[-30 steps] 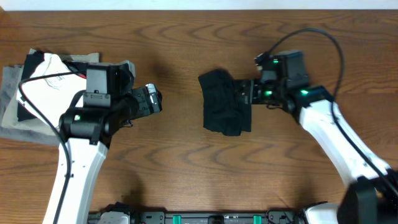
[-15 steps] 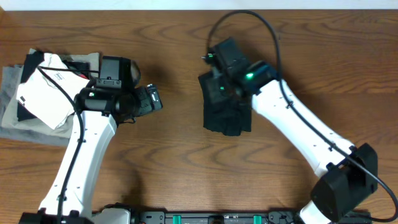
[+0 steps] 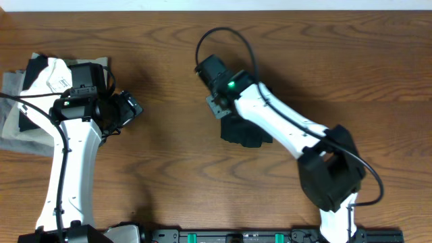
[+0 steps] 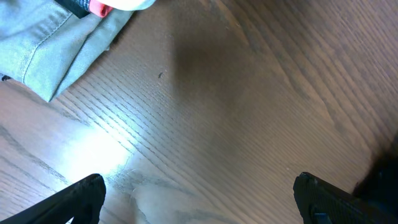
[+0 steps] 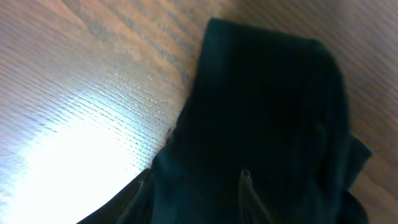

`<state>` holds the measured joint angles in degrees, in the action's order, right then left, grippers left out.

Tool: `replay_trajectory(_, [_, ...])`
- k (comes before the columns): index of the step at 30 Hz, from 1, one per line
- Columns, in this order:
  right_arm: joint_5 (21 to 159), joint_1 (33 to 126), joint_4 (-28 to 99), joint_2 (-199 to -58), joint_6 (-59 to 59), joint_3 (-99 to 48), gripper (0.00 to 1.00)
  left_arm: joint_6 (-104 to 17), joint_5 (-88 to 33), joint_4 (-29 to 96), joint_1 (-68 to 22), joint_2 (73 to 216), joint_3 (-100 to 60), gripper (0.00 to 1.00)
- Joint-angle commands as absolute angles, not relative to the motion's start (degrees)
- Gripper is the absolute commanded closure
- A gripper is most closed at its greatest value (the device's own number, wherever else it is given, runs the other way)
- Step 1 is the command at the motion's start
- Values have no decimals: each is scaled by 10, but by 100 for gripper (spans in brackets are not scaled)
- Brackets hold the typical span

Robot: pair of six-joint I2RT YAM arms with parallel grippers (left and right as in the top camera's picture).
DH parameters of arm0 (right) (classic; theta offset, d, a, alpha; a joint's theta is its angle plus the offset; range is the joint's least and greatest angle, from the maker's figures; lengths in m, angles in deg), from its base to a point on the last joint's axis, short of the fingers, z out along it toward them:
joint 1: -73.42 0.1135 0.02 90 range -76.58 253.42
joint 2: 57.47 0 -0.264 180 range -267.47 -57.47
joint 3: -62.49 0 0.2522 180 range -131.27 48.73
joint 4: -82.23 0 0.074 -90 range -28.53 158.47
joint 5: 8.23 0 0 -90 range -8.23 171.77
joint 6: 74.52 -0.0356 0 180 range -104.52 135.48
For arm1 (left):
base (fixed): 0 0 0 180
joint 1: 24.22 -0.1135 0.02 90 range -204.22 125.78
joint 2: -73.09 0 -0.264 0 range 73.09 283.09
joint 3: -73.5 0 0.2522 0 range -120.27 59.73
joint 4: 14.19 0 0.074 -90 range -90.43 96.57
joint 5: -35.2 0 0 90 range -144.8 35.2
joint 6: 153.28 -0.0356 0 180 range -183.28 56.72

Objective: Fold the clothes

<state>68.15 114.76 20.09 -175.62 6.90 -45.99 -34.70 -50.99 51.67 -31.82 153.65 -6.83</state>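
Black T-shirt (image 3: pixel 246 129) lies folded mid-table (image 3: pixel 169 175). My L gripper (image 4: pixel 199 205) hangs spread wide over bare wood, nr the grey-olive garment (image 4: pixel 43 43). My R gripper (image 5: pixel 196 183) is at the shirt's far-left corner, half-open above the cloth, none betw. its tips yet.

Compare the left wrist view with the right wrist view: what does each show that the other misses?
Only left wrist: a corner of the grey-olive garment and the left gripper open wide above bare wood. Only right wrist: the folded black T-shirt with the right gripper over its edge; it isn't gripping yet. Both: the wooden table.
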Motion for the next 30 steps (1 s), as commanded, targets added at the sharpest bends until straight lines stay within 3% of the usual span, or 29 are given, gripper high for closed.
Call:
replay_trajectory(1, [619, 1174, 205, -1771, 79, -469, 58, -340, -521, 518, -320, 1538, -71, 2])
replay_trajectory(20, [525, 1171, 209, -1813, 85, -469, 62, -340, -521, 521, -320, 1538, -71, 2])
replay_trajectory(30, [467, 1166, 209, -1832, 80, -469, 78, -340, -521, 522, -320, 1538, -71, 2])
